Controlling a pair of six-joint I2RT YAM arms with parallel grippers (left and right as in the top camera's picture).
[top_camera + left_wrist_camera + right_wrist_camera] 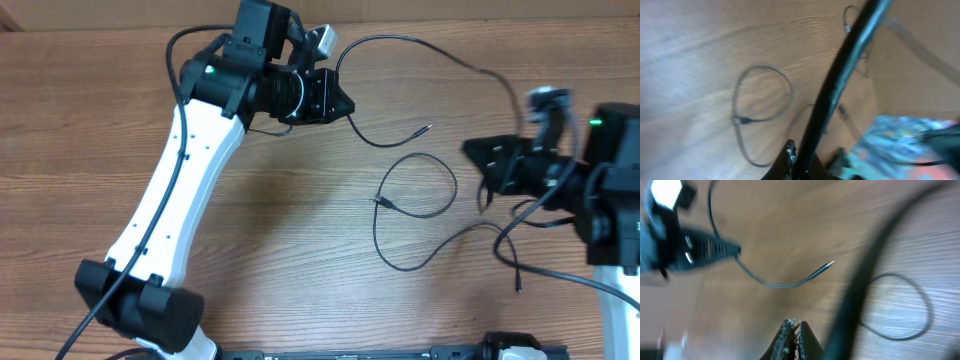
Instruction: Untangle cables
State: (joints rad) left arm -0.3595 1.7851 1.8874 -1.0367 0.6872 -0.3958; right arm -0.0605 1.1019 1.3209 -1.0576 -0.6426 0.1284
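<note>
Reaching over the wooden surface, the left pincer is clamped on one cord, its free tip pointing right. The right pincer, closed with its hold unclear, sits nearer the loose loop of cables, which lies between both pincers.

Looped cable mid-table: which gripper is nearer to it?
Right. The right gripper sits just right of the looped cable; the left gripper, jaws shut on a second cable, is farther off, back and to its left.
</note>
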